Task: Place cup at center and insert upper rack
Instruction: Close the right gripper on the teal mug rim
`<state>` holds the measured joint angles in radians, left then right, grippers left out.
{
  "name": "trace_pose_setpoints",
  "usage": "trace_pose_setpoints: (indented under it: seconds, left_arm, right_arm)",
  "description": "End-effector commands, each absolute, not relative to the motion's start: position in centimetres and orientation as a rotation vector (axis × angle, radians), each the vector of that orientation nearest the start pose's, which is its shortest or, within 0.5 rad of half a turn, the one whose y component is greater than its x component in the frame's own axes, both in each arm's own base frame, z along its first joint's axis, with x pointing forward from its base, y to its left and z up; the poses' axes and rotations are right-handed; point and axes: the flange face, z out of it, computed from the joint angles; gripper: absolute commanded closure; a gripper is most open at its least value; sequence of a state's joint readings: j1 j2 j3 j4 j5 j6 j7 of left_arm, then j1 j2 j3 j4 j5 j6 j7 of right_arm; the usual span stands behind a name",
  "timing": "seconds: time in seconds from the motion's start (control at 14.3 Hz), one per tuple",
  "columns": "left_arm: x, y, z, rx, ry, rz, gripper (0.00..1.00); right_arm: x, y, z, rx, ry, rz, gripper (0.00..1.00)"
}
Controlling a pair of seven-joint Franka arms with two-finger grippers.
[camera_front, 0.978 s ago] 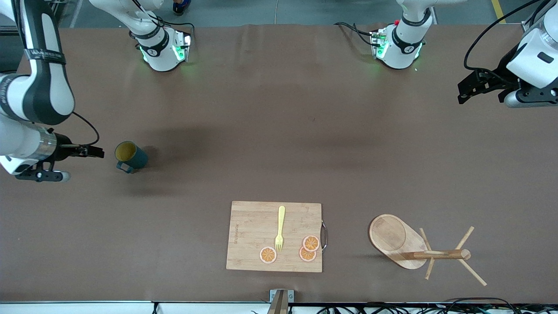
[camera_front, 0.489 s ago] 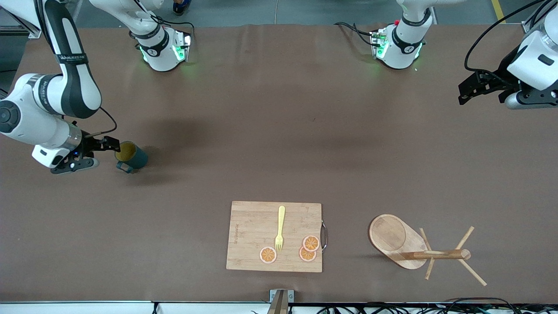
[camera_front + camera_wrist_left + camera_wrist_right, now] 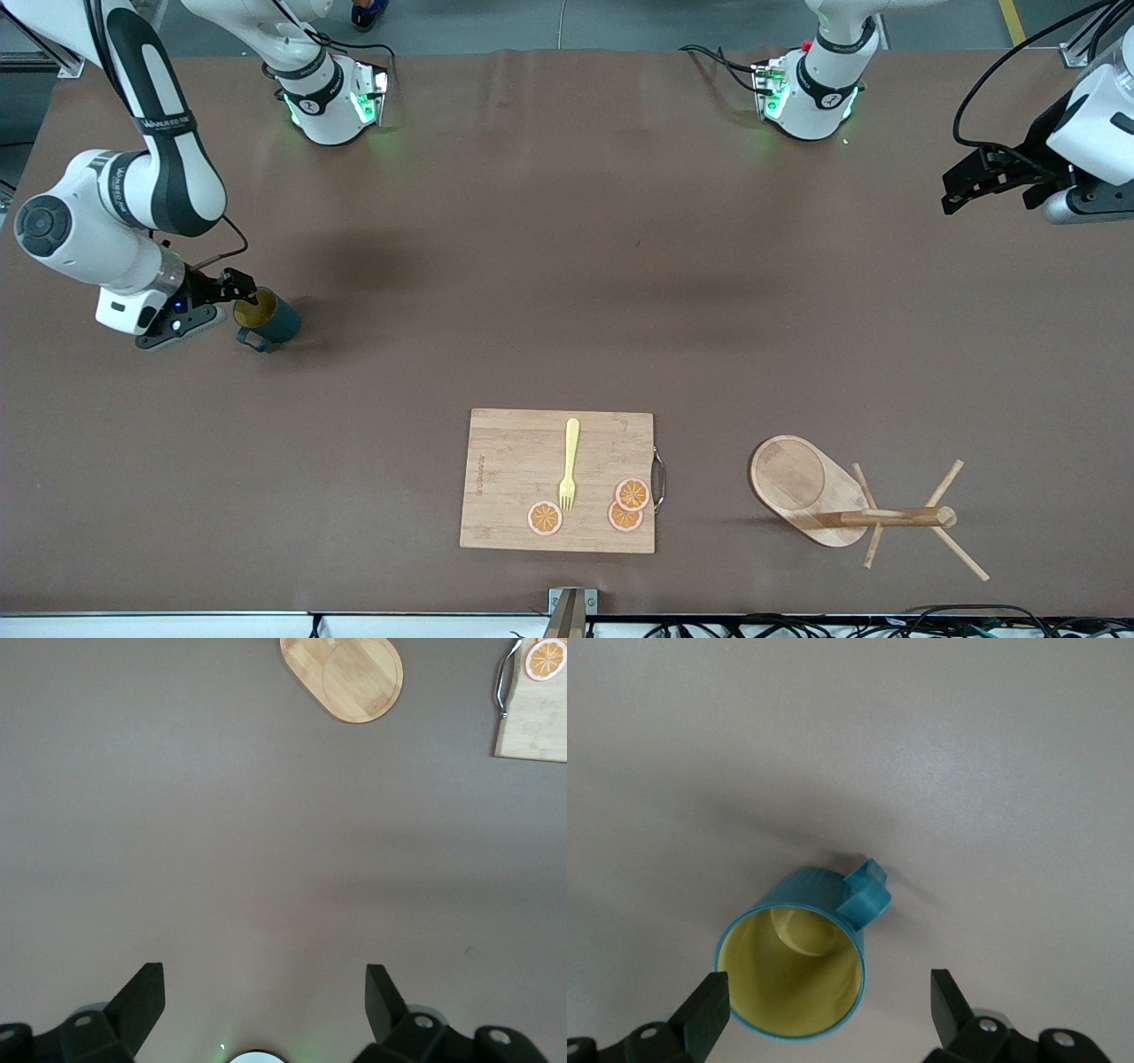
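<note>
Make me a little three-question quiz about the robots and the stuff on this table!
1. True or false: the cup stands upright.
2. Which hand is at the cup: A) right hand B) left hand?
3. Fill in: the fork lies on the cutting ____.

Key: 1 true. 2 A; it is open at the rim, while the left hand waits, open, over bare table. 3 board.
</note>
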<state>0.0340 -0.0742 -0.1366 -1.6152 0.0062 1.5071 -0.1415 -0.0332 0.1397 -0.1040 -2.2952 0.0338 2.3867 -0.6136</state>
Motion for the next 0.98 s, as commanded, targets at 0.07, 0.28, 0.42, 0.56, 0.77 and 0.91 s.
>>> trace_pose_setpoints:
  seconds: [0.07, 0.28, 0.42, 0.56, 0.77, 0.91]
  left_arm:
    - [52.1, -4.1, 64.1, -3.119, -0.109, 0.036, 0.0]
    - [52.0, -4.1, 64.1, -3.119, -0.109, 0.039, 0.0]
    - [52.0, -4.1, 63.8, -3.118, -0.109, 0.048, 0.0]
    - [52.0, -4.1, 63.8, -3.118, -0.109, 0.048, 0.0]
    - [52.0, -4.1, 63.7, -3.118, -0.109, 0.051, 0.0]
    - [52.0, -4.2, 63.5, -3.117, -0.107, 0.058, 0.0]
  right_arm:
    - [50.2, -7.5, 27.7, -3.03, -0.729, 0.005, 0.07]
    - [50.3, -8.2, 26.0, -3.044, -0.712, -0.007, 0.14]
    - [50.3, -8.8, 24.6, -3.054, -0.696, -0.009, 0.18]
    - [50.2, -9.3, 24.3, -3.055, -0.681, 0.0, 0.24]
    - [50.0, -9.3, 24.0, -3.053, -0.655, 0.023, 0.69]
    - [49.9, -9.3, 24.0, -3.049, -0.631, 0.025, 0.98]
